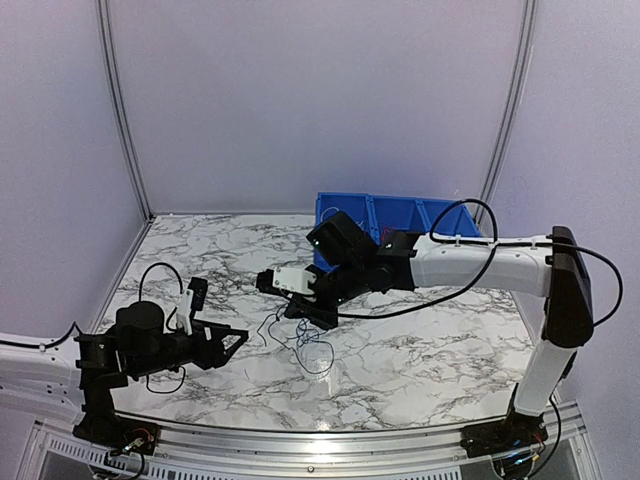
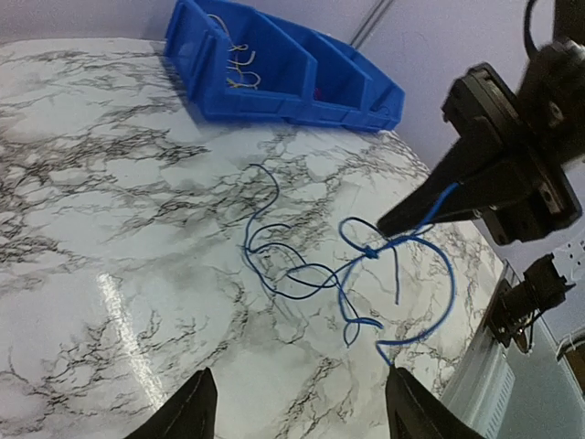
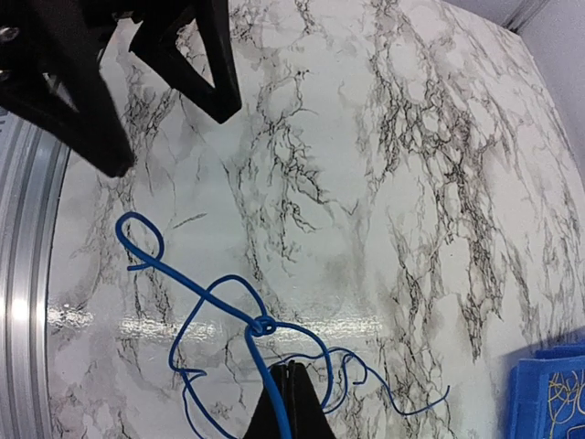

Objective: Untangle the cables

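Observation:
The cables (image 1: 312,348) are thin dark blue wires in a loose tangle on the marble table, with a small knot (image 2: 368,249) in the middle of the loops (image 3: 263,325). My right gripper (image 3: 291,402) is shut on one blue strand just beside the knot, and the strand runs up along its closed fingers. From the left wrist view the right gripper (image 2: 391,226) pinches that wire well above the table. My left gripper (image 2: 297,412) stands open, short of the tangle, with nothing between its fingers (image 2: 192,407). In the top view the left gripper (image 1: 238,338) is left of the cables.
A blue bin (image 1: 400,215) with compartments stands at the back behind the right arm; thin pale wires lie in one compartment (image 2: 239,64). The table's metal front rail (image 3: 27,274) is close to the tangle. The left gripper (image 3: 174,142) hangs near the loops.

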Available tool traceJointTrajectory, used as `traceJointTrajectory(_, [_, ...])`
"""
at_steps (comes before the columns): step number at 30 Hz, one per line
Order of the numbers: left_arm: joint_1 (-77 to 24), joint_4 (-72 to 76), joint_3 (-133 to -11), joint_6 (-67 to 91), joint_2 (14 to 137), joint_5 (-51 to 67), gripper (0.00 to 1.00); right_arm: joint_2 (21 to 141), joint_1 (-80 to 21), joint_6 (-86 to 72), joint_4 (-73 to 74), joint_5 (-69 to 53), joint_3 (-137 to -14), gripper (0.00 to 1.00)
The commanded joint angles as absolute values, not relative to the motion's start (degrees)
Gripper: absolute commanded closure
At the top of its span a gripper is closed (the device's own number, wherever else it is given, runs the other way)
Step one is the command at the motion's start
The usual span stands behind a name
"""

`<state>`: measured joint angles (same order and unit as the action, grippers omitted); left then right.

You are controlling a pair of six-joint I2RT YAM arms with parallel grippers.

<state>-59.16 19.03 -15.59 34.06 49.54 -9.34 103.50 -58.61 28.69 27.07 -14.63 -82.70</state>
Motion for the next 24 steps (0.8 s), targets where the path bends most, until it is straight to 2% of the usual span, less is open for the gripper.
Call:
traceJointTrajectory(1, [-61.07,28.13,-19.92,27.23,52.91,-3.01,0.34,102.4,-57.63,26.47,27.11,-13.97,-84.69,1.0])
traceJointTrajectory(9, [-61.69,29.27,-27.41,23.72,64.03,-5.16,0.33,101.79,-56.96,24.88,27.61,-15.62,-85.0,1.0])
traceJointTrajectory(13, [-61.7,29.24,-30.44,23.26,69.73,-10.3,0.38,101.03,-56.93,24.55,27.58,-15.98,-84.74,1.0])
traceJointTrajectory(15, [-61.7,29.21,-31.54,22.51,71.49,-12.13,0.47,100.42,-56.95,24.46,27.6,-16.2,-84.45,1.0])
traceJointTrajectory(19, [-61.7,29.35,-33.04,20.81,73.14,-12.49,0.73,98.93,-56.82,24.73,27.29,-15.82,-82.77,1.0])
traceJointTrajectory(24, [-61.7,30.23,-33.49,19.63,72.42,-10.01,0.92,97.68,-56.37,25.22,27.15,-15.57,-80.73,1.0])
